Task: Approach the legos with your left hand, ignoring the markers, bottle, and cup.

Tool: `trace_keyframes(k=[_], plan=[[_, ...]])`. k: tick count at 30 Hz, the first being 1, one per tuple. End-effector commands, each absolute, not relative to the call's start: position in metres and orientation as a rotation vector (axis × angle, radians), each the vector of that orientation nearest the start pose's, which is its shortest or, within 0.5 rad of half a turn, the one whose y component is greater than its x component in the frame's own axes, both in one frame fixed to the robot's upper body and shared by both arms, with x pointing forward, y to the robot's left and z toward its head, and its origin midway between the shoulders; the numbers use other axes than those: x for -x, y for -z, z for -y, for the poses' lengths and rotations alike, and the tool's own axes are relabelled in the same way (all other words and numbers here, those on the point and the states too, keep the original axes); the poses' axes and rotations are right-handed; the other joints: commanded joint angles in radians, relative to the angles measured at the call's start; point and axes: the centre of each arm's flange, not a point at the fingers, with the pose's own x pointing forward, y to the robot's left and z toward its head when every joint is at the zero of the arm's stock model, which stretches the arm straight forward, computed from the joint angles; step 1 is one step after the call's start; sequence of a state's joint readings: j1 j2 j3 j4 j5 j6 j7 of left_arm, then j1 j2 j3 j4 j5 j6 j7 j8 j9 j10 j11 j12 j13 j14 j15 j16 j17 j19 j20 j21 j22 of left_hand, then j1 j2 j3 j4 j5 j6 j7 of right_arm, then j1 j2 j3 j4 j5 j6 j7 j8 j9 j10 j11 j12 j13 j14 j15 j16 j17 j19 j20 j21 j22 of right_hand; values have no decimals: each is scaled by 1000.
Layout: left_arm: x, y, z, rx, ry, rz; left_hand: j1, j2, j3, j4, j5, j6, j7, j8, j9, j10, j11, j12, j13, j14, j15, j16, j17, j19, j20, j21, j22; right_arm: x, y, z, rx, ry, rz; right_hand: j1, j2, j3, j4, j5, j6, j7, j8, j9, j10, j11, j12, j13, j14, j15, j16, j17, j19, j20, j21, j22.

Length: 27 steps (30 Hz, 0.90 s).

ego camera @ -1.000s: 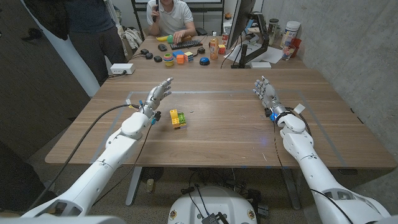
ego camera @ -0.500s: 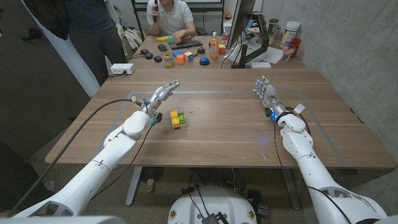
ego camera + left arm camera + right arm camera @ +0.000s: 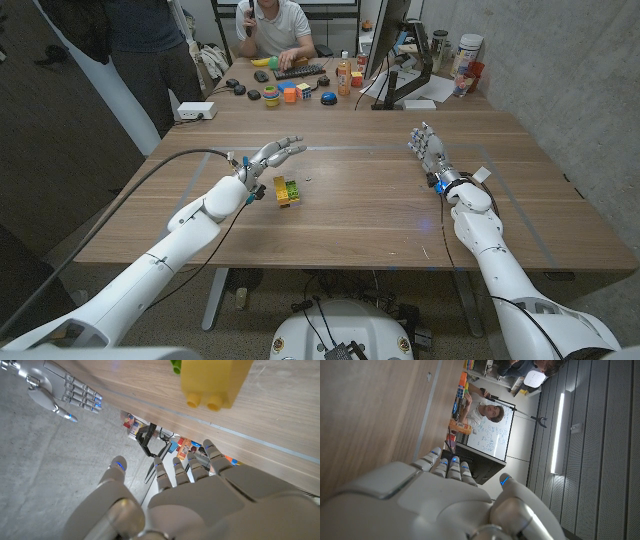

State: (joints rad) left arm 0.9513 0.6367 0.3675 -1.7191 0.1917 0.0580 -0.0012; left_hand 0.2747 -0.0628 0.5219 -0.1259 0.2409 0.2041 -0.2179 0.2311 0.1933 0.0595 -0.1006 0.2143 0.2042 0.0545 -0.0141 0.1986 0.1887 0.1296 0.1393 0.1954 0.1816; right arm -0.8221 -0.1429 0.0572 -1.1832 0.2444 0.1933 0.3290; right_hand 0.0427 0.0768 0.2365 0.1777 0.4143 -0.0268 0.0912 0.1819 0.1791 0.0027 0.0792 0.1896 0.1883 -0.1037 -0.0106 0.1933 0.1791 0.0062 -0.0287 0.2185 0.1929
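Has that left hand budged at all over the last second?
Yes. The left hand has swung toward the table's middle; its fingers now reach past the legos, which have stayed put.

Legos (image 3: 286, 189): glossy plastic. Table (image 3: 370, 205): matt wood grain. Left hand (image 3: 268, 157): smooth silvery metal look.

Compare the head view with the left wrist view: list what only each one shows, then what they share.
Head view alone: the whole wooden table, the small lego cluster as a whole, and a seated person behind a cluttered far desk. Left wrist view alone: a close look at the yellow lego's studs. Both: the left hand, open beside the legos, and the right hand, open.
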Motion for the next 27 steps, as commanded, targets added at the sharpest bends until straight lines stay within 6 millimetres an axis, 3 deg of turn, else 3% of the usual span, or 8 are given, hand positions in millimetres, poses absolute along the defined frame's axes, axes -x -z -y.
trace_keyframes(k=[1, 12, 19, 27], plan=[[-593, 10, -222, -1118, 162, 562, 34, -4, 8, -20, 12, 11, -1, 6, 5, -2, -14, 1, 6, -7, 2, -3, 3, -3, -1, 0, 1, -675, 29, 294, -57, -219, 585, -3, 84, 6, -3, 5, -2, 8, 7, 5, 3, 9, 5, 5, -8, 3, 5, 3, -1, -60, 5, 4], [-586, 16, -221, -1238, 227, 487, 107, -26, 18, -52, 23, 25, -1, 12, 10, -16, 3, 2, 15, -24, 15, -5, 6, -4, 16, 1, 1, -678, 27, 295, -57, -217, 582, -4, 85, 5, -2, 4, -2, 8, 7, 5, 3, 11, 6, 5, -9, 3, 5, 3, -1, -60, 5, 4], [-579, 16, -218, -1316, 238, 445, 137, -43, 16, -56, 24, 28, 1, 14, 12, -23, 23, 3, 20, -36, 23, -5, 7, -9, 17, 0, 2, -680, 27, 294, -52, -216, 580, -5, 85, 5, -2, 4, -2, 8, 7, 5, 3, 10, 6, 5, -9, 4, 5, 3, -1, -60, 5, 4], [-574, 14, -210, -1385, 251, 411, 194, -49, 23, -56, 25, 50, 5, 25, 17, -25, 21, 9, 28, -43, 26, -2, 9, -15, 22, 0, 2, -680, 27, 296, -56, -210, 577, -5, 86, 5, -1, 4, -1, 8, 7, 5, 4, 11, 6, 5, -8, 4, 6, 4, -1, -61, 5, 4]])
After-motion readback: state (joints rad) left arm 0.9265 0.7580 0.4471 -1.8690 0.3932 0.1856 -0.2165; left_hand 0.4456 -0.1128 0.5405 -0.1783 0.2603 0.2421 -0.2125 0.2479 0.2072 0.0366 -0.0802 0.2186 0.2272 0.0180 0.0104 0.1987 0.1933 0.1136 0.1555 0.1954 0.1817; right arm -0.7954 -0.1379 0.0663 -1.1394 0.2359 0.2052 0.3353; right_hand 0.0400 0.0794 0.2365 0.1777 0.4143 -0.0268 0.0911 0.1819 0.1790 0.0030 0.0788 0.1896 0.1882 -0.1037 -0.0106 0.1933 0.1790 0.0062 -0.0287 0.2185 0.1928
